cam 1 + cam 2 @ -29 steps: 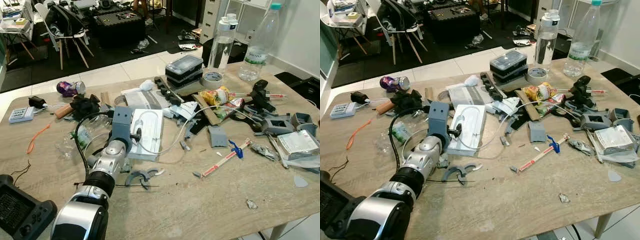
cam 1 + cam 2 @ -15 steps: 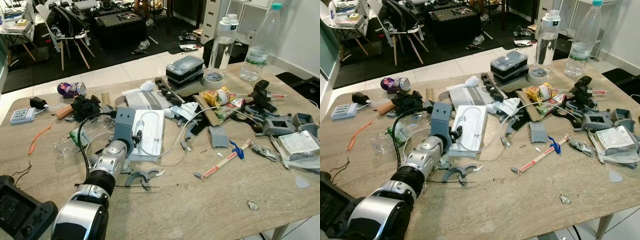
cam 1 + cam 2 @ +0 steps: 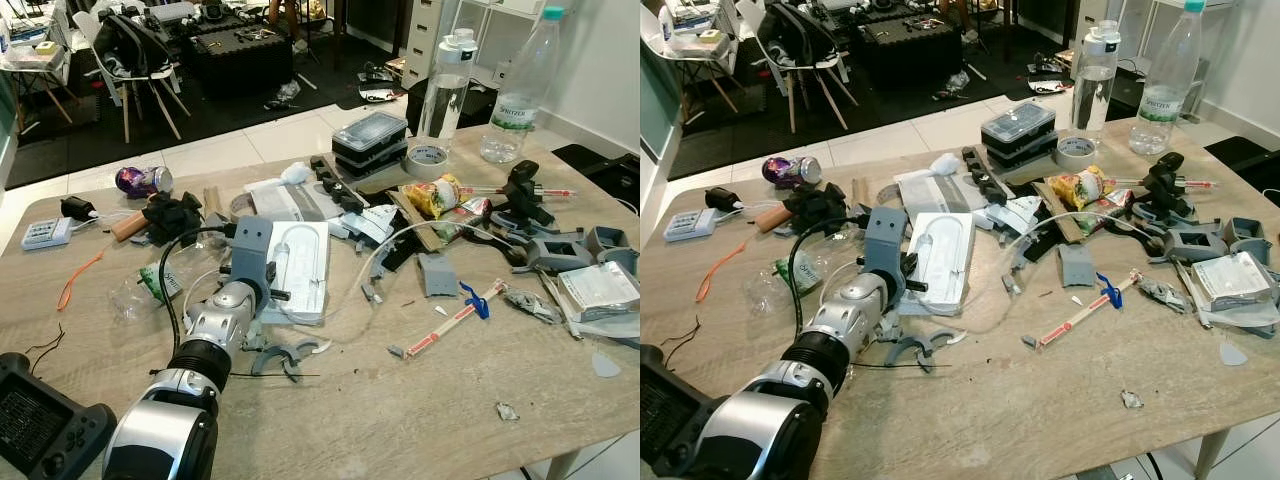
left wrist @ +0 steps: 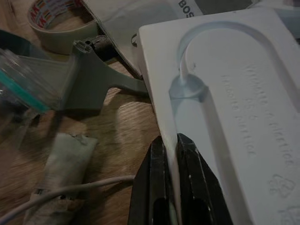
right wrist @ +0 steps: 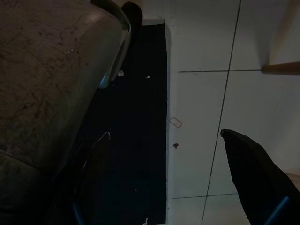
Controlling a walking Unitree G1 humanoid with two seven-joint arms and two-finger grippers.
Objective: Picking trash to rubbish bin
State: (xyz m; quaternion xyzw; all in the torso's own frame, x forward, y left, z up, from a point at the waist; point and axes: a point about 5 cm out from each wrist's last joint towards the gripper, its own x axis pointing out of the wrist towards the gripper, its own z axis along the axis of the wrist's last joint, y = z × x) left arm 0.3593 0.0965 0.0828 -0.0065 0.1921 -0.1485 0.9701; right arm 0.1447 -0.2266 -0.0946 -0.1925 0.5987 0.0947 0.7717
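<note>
My left gripper (image 3: 270,292) is shut on the near edge of a white moulded plastic tray (image 3: 305,262) with an empty tube-shaped hollow in it. It lies among clutter at the middle of the wooden table (image 3: 380,420). In the left wrist view the two black fingers (image 4: 192,187) pinch the thin rim of the tray (image 4: 225,84). Other litter lies about: a crushed clear bottle (image 3: 150,285), a purple can (image 3: 140,179) and a yellow snack wrapper (image 3: 435,193). My right gripper (image 5: 168,187) hangs open over a tiled floor beside a dark mat.
Two tall bottles (image 3: 445,85) and a tape roll (image 3: 427,156) stand at the back right. Grey printed parts (image 3: 435,272) and a foil pack (image 3: 597,288) crowd the right side. A black controller (image 3: 40,425) sits at the front left corner. Chairs (image 3: 130,60) stand beyond the table.
My left gripper has edged slightly right and forward at the tray's edge, and the tray has shifted a little with it. The view has also moved slightly.
</note>
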